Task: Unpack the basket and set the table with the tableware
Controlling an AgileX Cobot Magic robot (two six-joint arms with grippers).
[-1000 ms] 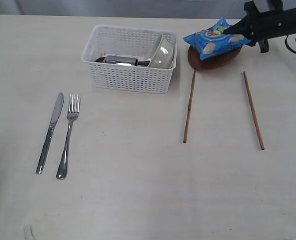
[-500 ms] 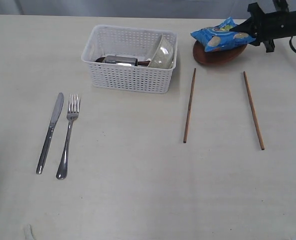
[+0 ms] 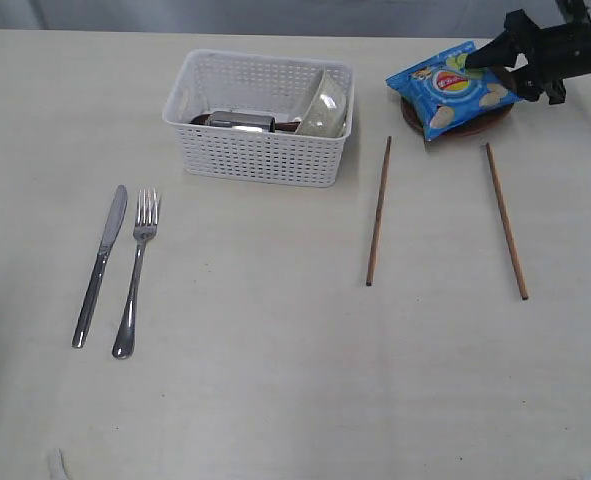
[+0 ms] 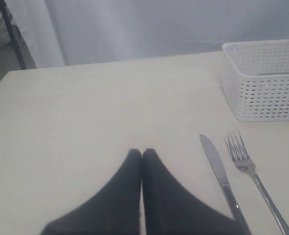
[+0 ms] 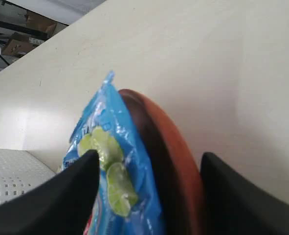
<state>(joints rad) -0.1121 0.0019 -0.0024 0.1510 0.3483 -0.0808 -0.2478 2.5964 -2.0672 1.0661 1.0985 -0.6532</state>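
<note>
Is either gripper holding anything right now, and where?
Left gripper: shut, empty. Right gripper straddles the bag and plate rim; whether its fingers pinch them cannot be told.

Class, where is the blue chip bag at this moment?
Exterior view: the blue crinkly plastic chip bag lies at the far right, atop the round brown plate, right of the white lattice plastic basket.

Left claw pressed closed; right claw spread wide.
</note>
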